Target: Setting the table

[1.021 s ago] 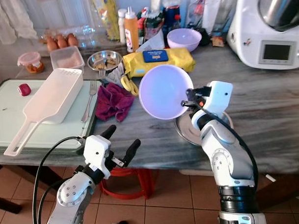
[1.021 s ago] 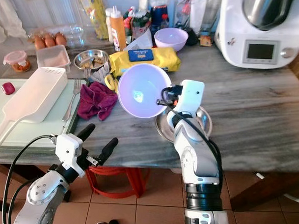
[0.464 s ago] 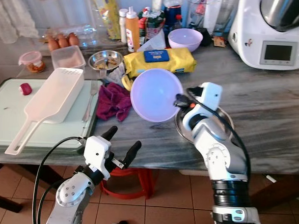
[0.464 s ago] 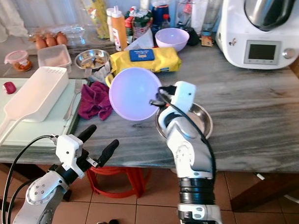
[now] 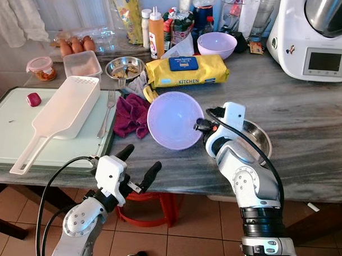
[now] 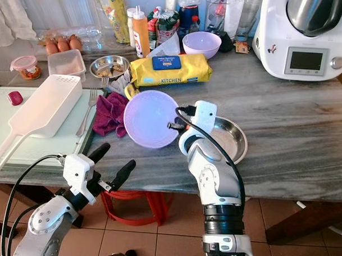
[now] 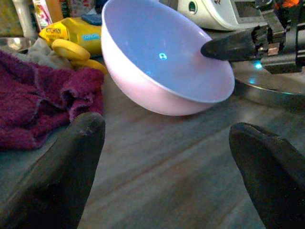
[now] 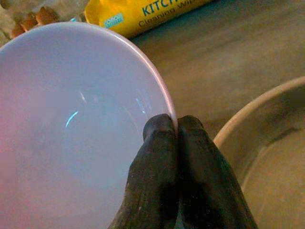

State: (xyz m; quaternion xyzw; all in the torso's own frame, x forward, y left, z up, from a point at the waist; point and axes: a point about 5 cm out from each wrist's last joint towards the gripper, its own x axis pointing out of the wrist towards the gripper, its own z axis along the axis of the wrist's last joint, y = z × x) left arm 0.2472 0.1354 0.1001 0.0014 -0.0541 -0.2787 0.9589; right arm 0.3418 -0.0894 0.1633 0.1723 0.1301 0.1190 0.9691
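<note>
A lilac bowl (image 5: 176,120) tilts on the marble table (image 5: 306,110), its lower side touching the top, just right of a maroon cloth (image 5: 130,113). My right gripper (image 5: 200,124) is shut on the bowl's right rim; the right wrist view shows both fingers pinching the rim (image 8: 172,125). A steel dish (image 5: 258,138) lies under and behind my right wrist. My left gripper (image 5: 137,164) hangs open just above the table's front edge, its fingers (image 7: 62,176) wide apart and facing the bowl (image 7: 162,57). A fork (image 5: 106,112) lies on the pale board (image 5: 8,128).
A white long-handled strainer (image 5: 62,116) rests on the board. At the back stand a yellow wipes pack (image 5: 187,69), a second lilac bowl (image 5: 216,44), a small steel dish (image 5: 125,67), bottles, eggs, tubs and a white kitchen machine (image 5: 314,37). A red stool (image 5: 154,209) sits under the table.
My right gripper has lowered the bowl from up in the air down and to the left, until it touches the table beside the cloth. The left arm has stayed still.
</note>
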